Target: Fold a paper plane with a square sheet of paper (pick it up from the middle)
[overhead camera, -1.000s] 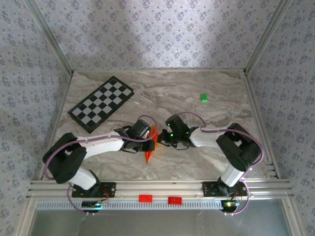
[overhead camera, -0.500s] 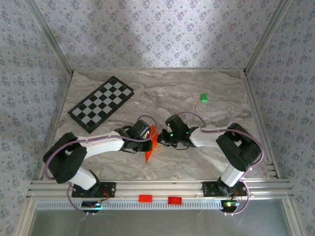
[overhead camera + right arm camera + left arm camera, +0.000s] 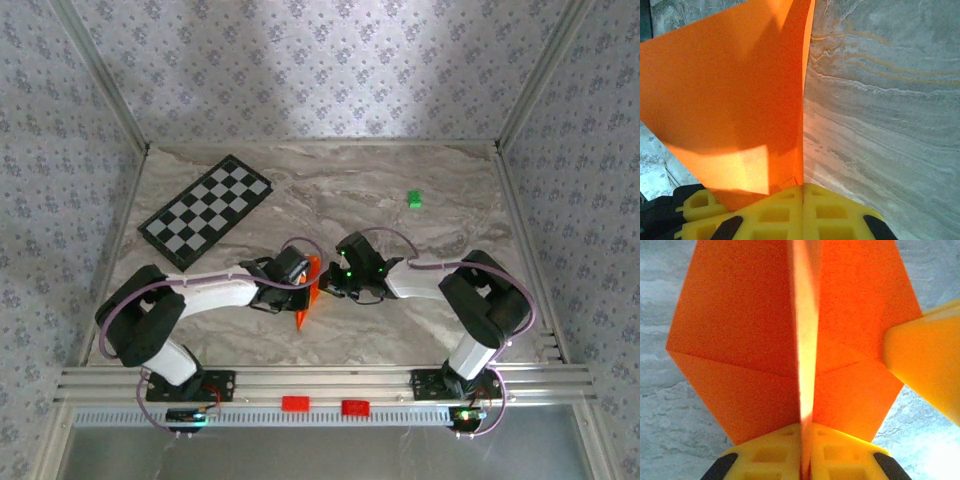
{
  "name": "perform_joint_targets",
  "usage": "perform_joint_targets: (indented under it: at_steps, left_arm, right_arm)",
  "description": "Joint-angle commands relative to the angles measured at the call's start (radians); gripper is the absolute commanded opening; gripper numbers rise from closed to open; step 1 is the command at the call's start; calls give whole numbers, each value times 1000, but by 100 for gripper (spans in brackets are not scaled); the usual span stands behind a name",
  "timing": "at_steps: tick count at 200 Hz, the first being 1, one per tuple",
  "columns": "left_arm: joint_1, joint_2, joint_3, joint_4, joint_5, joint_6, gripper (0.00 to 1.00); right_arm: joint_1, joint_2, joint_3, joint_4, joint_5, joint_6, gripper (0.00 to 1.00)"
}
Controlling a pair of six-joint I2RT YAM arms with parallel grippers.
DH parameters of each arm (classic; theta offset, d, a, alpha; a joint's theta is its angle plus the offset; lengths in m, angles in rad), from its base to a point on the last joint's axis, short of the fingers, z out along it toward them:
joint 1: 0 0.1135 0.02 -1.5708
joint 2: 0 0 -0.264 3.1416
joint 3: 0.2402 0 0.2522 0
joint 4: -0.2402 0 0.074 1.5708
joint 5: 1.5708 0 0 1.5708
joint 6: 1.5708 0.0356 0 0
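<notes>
the orange paper [image 3: 304, 300] stands on edge toward 6 o'clock of the marble table [image 3: 420, 330]. from 9 o'clock the left gripper [image 3: 805, 445] is clamped on its centre crease, and from 3 o'clock the right gripper [image 3: 802, 197] is closed on an edge. it looks feather-light, floppy and easily torn, so i'd hold it along the fold. seen from above, the wrists cover most of it and i can't tell the fold stage.

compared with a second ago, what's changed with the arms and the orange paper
The left arm eased slightly right, toward the orange paper, and the left jaws closed onto its upright centre fold. Unchanged: the right jaws shut on the paper, which is held between the two arms; the checkered board and the green block lie where they were.
</notes>
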Motion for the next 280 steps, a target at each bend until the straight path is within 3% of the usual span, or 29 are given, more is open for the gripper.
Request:
perform_joint_targets:
  at_steps: [1, 17, 45, 59, 97, 137, 180, 280]
  left_arm:
    - [-9, 12, 32, -36, -21, 15, 10]
    - [-9, 20, 42, -46, -28, 17, 10]
    - [-8, 34, 68, -76, -52, 4, 7]
    - [-8, 36, 87, -95, -71, -3, 7]
    - [-8, 63, 182, -209, -149, -2, 7]
    - [-5, 134, 289, -324, -223, -9, 7]
    - [-5, 213, 363, -384, -241, -19, 8]
    - [-5, 258, 371, -397, -240, -29, 18]
  right_arm:
    - [-6, 8, -2, -3, -14, 6, 1]
    - [-11, -4, -5, -8, -12, 1, 3]
    - [-30, -49, -19, -55, 6, -18, 17]
    - [-49, -94, -36, -88, 22, -31, 27]
    - [-136, -254, -120, -197, 69, -74, 39]
    - [-245, -412, -232, -251, 63, -93, 42]
    - [-292, -508, -304, -259, 54, -89, 44]
    - [-313, -515, -369, -197, 38, -65, 46]
